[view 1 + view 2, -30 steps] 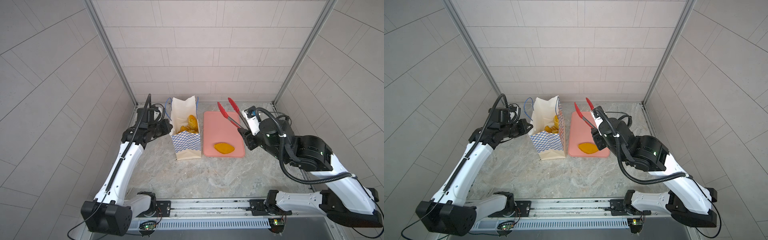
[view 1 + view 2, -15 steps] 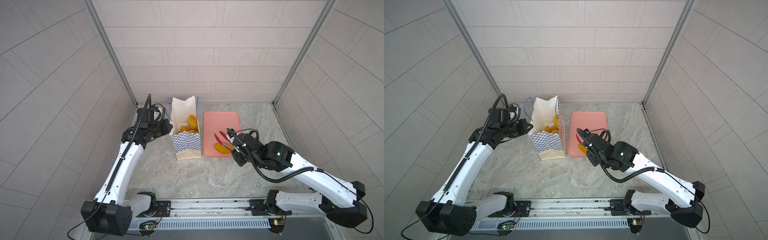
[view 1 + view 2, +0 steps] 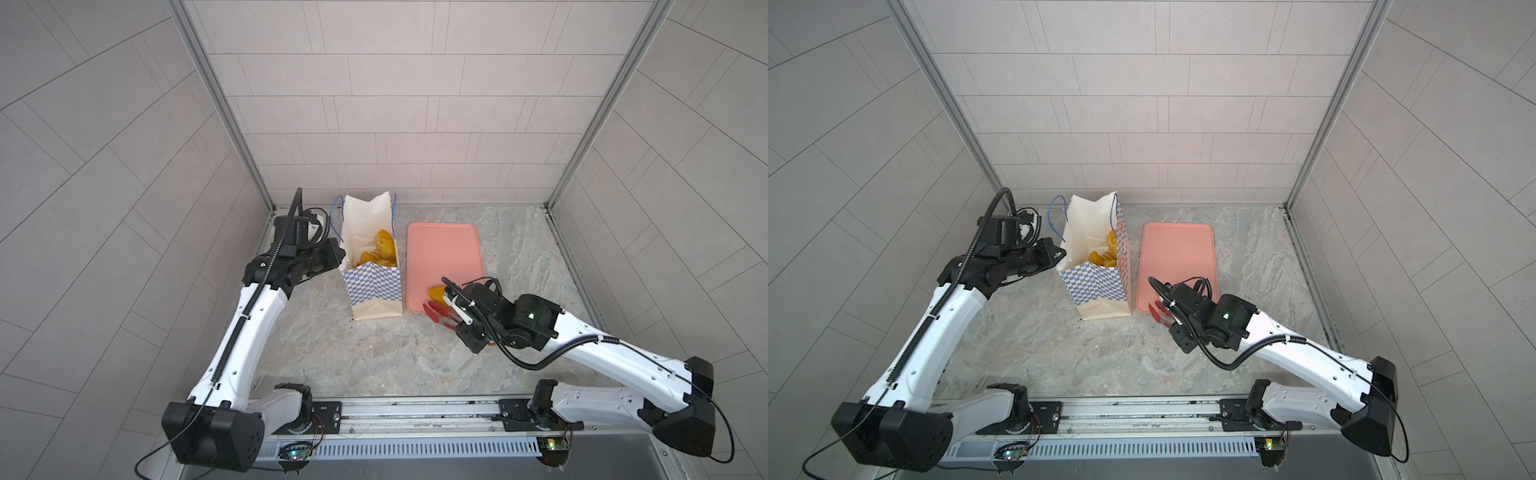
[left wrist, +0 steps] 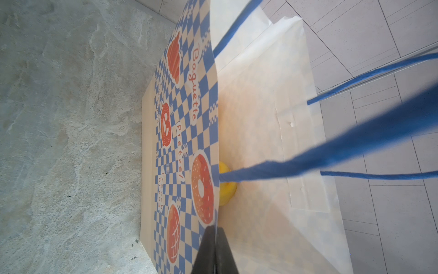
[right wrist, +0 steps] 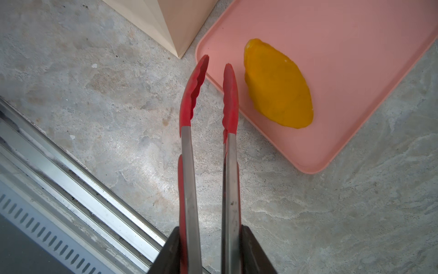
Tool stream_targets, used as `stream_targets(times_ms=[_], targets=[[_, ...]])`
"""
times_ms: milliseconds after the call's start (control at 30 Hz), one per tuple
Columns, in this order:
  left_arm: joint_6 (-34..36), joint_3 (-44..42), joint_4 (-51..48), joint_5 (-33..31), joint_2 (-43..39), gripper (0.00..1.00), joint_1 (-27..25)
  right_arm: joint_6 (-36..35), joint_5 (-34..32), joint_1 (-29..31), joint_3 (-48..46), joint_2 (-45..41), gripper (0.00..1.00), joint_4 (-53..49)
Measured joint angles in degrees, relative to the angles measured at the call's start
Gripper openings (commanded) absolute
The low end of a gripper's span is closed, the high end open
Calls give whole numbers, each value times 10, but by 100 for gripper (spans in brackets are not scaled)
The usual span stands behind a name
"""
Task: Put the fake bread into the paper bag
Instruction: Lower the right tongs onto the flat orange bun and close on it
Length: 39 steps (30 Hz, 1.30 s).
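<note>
Left fingers (image 4: 206, 251) pinch the paper bag (image 4: 184, 142) rim. Right fingers (image 5: 166, 256) clamp the red tongs (image 5: 189, 99), tips narrow, left of the fake bread (image 5: 277, 85) on the pink tray (image 5: 355, 47), upper right. Best to spread the tips and straddle its narrow width.

In a top view the right pincer (image 3: 456, 322) and its wrist cover the handles of the red tongs (image 3: 432, 311) — only the red tips show — and the near end of the fake bread (image 3: 435, 292) on the pink tray (image 3: 442, 249). Inside the paper bag (image 3: 374, 286) the pieces overlap behind the near wall, so their count cannot be told. In the left wrist view a blue cord handle (image 4: 355, 140) is blurred, and the left pincer (image 4: 214, 249) is cut off by the picture's edge.
</note>
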<state>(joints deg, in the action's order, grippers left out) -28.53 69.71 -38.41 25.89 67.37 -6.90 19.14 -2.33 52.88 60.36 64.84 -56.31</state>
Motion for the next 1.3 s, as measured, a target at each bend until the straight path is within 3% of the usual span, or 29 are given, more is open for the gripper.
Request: stream_targets(times_ms=[667,1300], targets=[[0,0,0,0,0,0,0,-16,1,-127,-4,56,36,64],[0,0,0,0,0,0,0,-22,-44,-227,42,98,36,85]])
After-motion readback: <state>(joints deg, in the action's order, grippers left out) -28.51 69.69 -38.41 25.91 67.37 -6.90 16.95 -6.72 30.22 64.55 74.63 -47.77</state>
